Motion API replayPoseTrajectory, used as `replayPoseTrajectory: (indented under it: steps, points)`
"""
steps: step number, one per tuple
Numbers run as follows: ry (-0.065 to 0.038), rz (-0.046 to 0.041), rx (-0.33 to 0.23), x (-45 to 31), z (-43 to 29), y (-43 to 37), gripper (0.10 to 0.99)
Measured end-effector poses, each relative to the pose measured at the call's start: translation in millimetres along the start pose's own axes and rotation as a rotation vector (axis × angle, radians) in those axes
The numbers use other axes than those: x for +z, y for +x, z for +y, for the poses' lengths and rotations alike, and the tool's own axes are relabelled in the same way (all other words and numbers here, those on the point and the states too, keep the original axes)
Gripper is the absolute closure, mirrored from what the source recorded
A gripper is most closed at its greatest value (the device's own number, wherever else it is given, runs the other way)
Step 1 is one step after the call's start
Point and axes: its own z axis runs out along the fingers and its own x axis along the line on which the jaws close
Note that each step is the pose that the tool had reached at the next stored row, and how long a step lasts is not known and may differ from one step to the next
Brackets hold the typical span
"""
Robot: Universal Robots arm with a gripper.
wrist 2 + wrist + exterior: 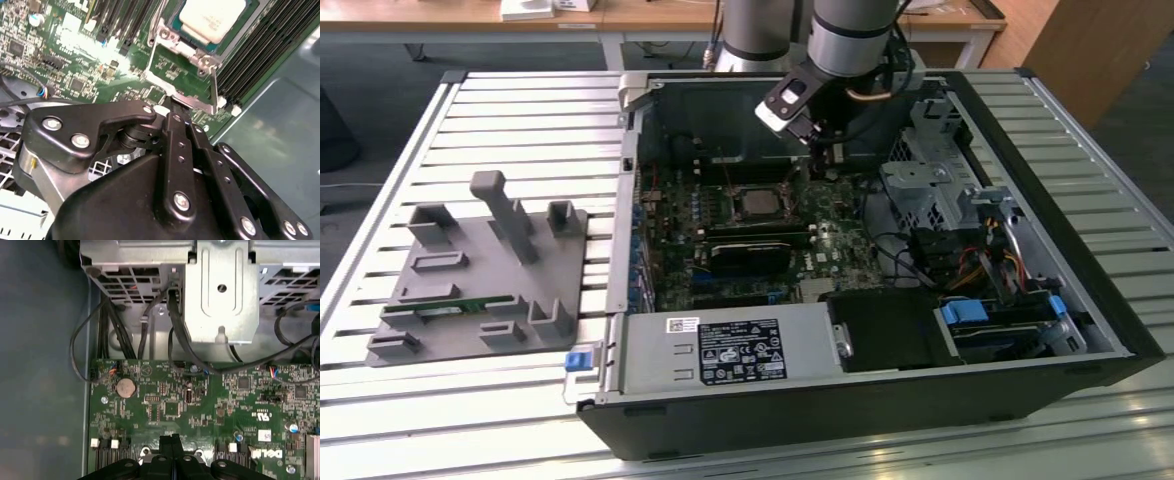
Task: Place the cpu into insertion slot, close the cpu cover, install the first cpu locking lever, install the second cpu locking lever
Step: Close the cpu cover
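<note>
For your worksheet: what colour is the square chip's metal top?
Square chip: pale beige, second wrist view.

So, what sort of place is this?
Probably a robotics lab or workshop: an open black metal computer case lies on a slatted silver metal table, beside a grey plastic parts fixture, with pale wooden desks behind.

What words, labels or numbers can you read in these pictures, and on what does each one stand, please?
Label on the power supply: print too small to read.
White sticker beside it: too small to read.
Motherboard, first wrist view: white marks and lettering, too small to quote reliably.
Cpu top, second wrist view: faint marking, blurred.
No text can be quoted with confidence.
</note>
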Motion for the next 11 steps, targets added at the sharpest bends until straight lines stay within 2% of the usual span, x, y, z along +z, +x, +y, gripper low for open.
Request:
replayPoseTrajectory:
  steps: [11]
  points:
    - [0.0,-0.0002,-0.005,1.3,-22.2,0.0,0.98]
